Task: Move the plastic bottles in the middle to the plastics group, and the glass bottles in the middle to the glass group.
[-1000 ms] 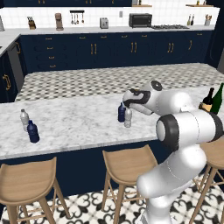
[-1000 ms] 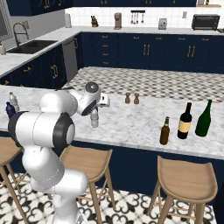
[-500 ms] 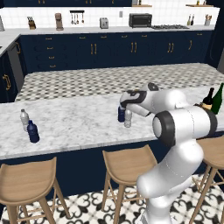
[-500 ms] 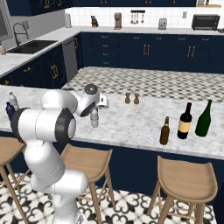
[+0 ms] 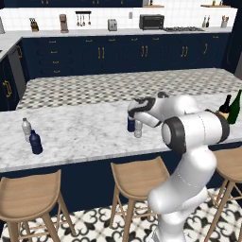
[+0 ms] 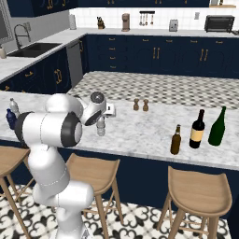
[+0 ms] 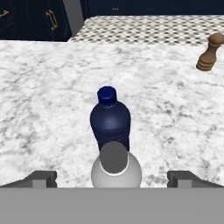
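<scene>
Clear greyish plastic bottle with a dark grey cap [image 7: 115, 168] and dark navy blue plastic bottle [image 7: 110, 120] stand upright mid-way along the white marble worktop [image 5: 80, 127], with the robot's hand [image 7: 112, 177] open around the clear one.

In the hand view the two dark fingertips [image 7: 41, 178] sit wide apart on either side of the clear bottle, not touching it; the navy bottle is just behind. A slim amber-brown glass bottle [image 6: 176, 139] stands beside a dark wine bottle with a tan label [image 6: 198, 129] and a bright green wine bottle [image 6: 217, 126]. At the far left end stands a matching pair, another clear stubby bottle [image 5: 26, 129] and another navy stubby bottle [image 5: 35, 142].
</scene>
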